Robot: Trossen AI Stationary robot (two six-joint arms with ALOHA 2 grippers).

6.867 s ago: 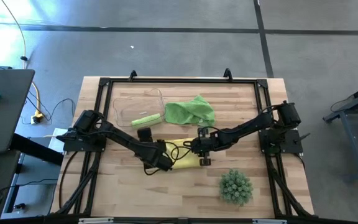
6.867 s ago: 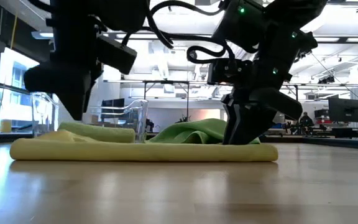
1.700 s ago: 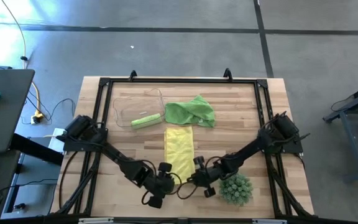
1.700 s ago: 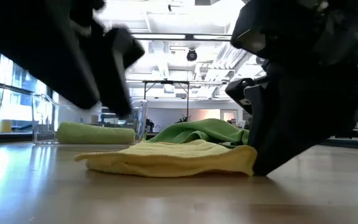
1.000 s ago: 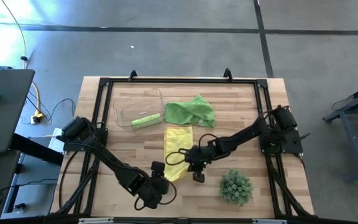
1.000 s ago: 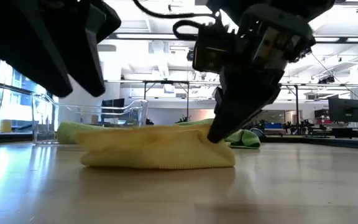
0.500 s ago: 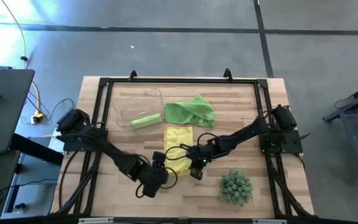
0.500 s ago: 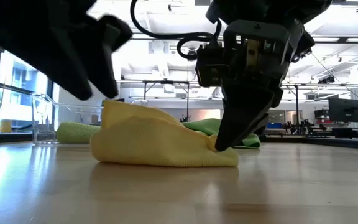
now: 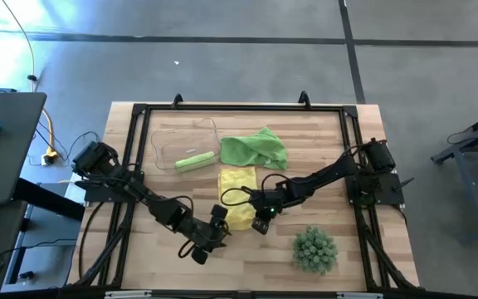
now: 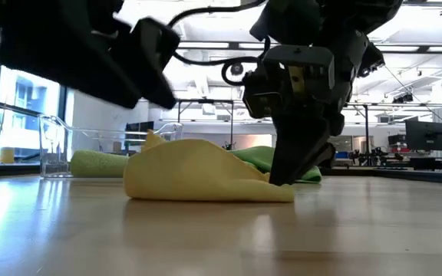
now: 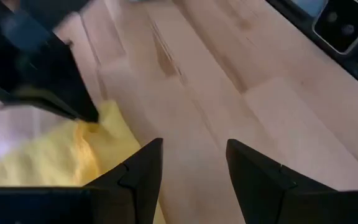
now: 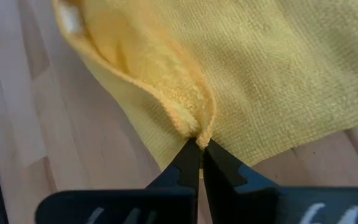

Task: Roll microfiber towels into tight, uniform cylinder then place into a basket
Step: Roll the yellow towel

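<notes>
Readable text: none in any view
Labels or brands: none legible on the arms, the table or the towels
Numbers or signs: none legible

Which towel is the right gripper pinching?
The yellow towel, pinched at its folded edge by the right gripper. The green roll and crumpled green towel lie untouched.

bare wood lies open along the table (image 9: pixel 164 257) front left and along its right side. the spiky plant (image 9: pixel 314 249) blocks the front right. the clear basket (image 9: pixel 175 143) and crumpled green towel (image 9: pixel 254 148) fill the rear centre. the yellow towel (image 9: pixel 237 198) and both arms crowd the middle.
</notes>
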